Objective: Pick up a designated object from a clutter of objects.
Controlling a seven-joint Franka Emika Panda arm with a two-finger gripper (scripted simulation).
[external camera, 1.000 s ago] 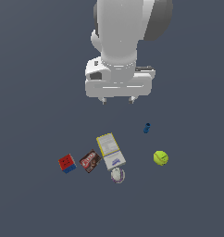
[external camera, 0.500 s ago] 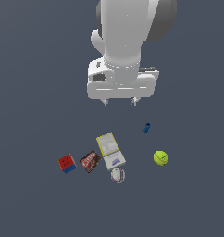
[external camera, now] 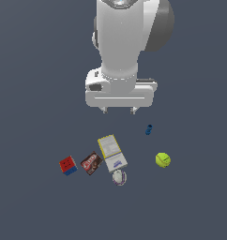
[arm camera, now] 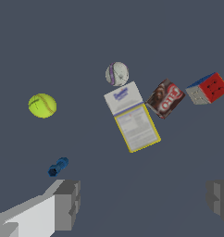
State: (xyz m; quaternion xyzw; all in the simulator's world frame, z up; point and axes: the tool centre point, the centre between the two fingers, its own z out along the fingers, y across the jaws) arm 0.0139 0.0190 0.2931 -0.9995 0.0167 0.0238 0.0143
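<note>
6 small items lie below the gripper (external camera: 119,112), which hangs wide open and empty. The brown-red packet (external camera: 91,162) sits between the red-blue cube (external camera: 67,165) and yellow-white box (external camera: 112,153), touching the box. Probably light, stiff and thin; pinch across its short sides.

The arm is glossy white with rounded, tube-like casings, and a dark grey cap covers the joint on the exterior view's right of its upper part. Lower down it widens into a broad, flat-fronted white block with softly rounded corners, a thin seam running across its face and a small dark recess on the side toward the exterior view's left. Two short pale-grey prongs of the claw (external camera: 119,111) show under that block. In the wrist view the fingers (arm camera: 67,203) are blocky, mid-grey and lightly ribbed, one fixed to a white body.
</note>
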